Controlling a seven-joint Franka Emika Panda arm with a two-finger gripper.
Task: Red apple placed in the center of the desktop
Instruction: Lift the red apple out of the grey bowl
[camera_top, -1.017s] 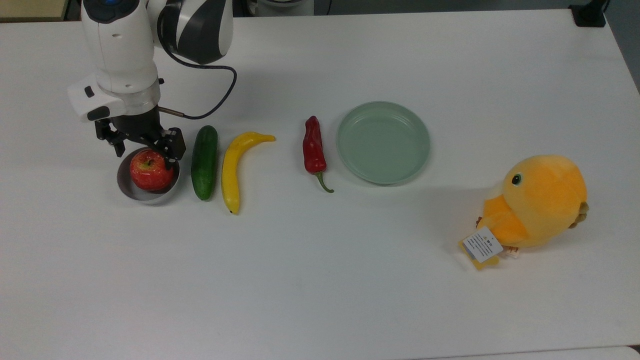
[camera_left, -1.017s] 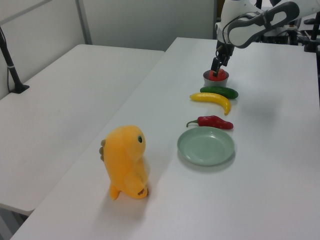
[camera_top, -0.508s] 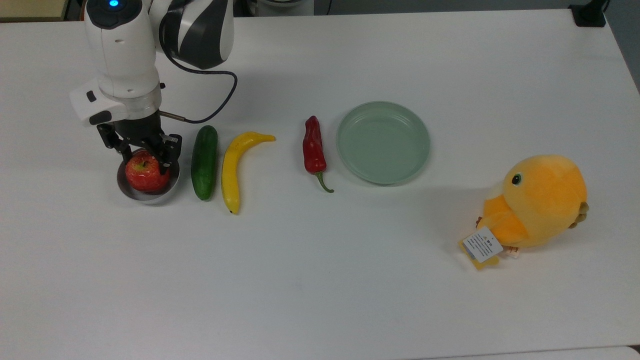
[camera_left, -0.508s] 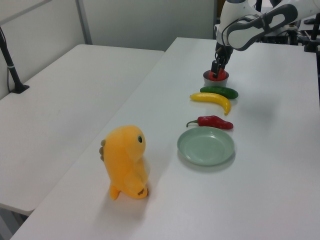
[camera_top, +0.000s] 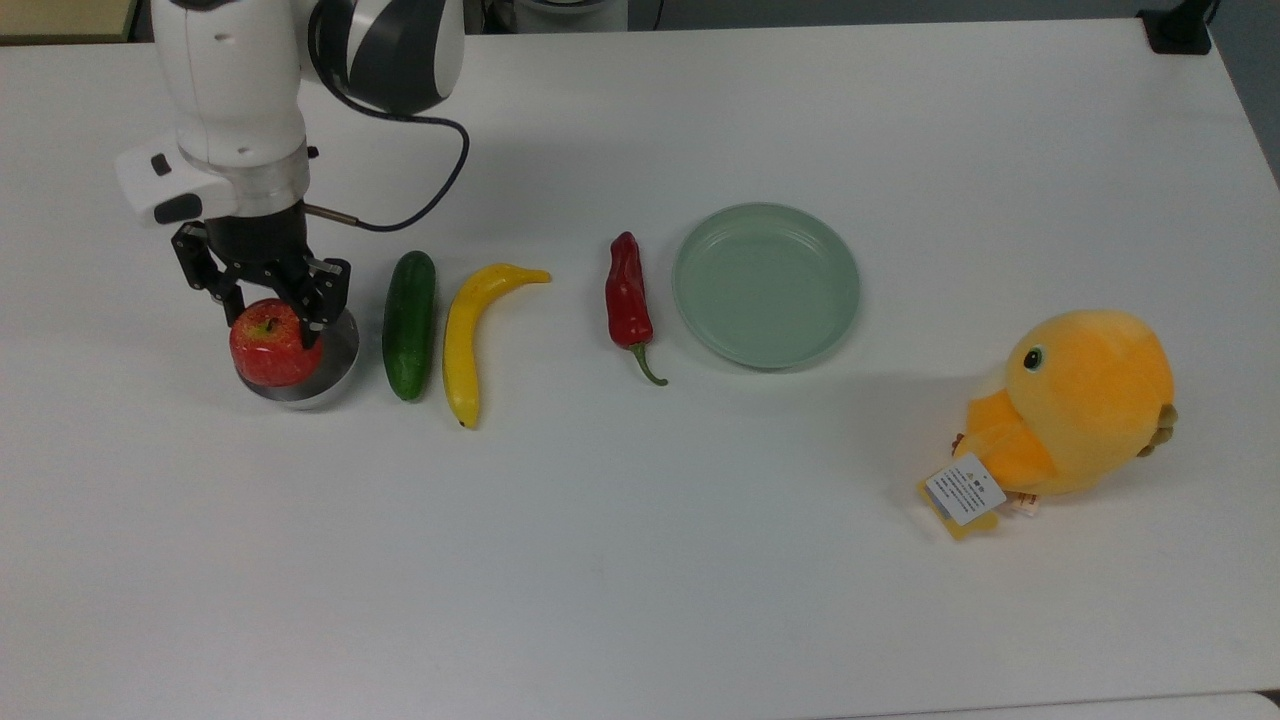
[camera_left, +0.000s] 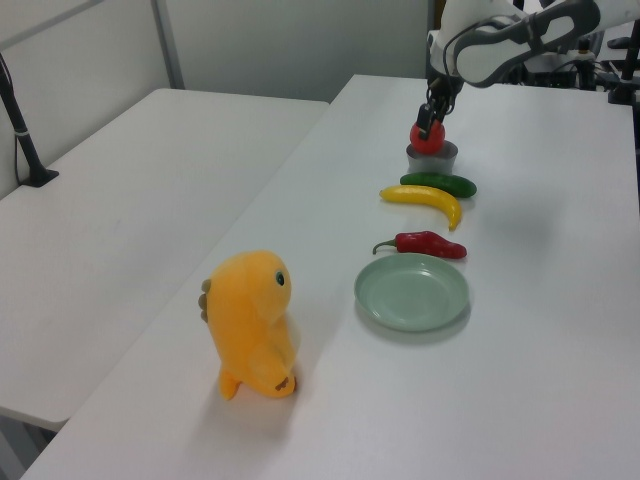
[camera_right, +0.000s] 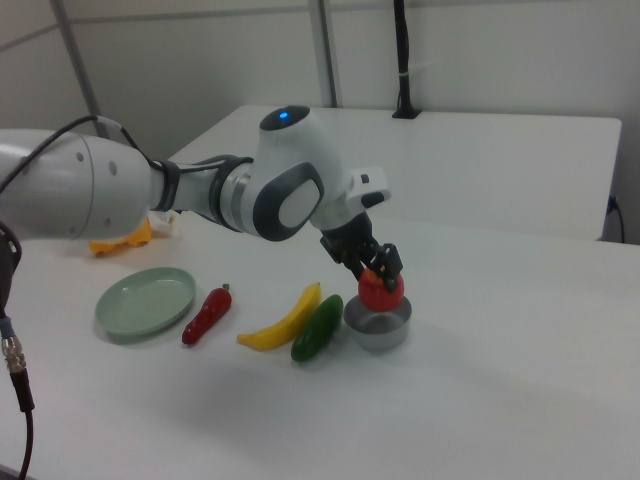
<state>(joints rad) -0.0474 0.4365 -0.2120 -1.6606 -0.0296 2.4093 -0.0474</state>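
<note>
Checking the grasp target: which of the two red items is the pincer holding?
The red apple, round and glossy, gripped by the pincer just above the grey bowl. The red chili pepper lies untouched beside the green plate.

1 red apple, 1 chili, 1 plate.

I see a bowl, cucumber, banana, chili, green plate in one row; plush chick well apart.
</note>
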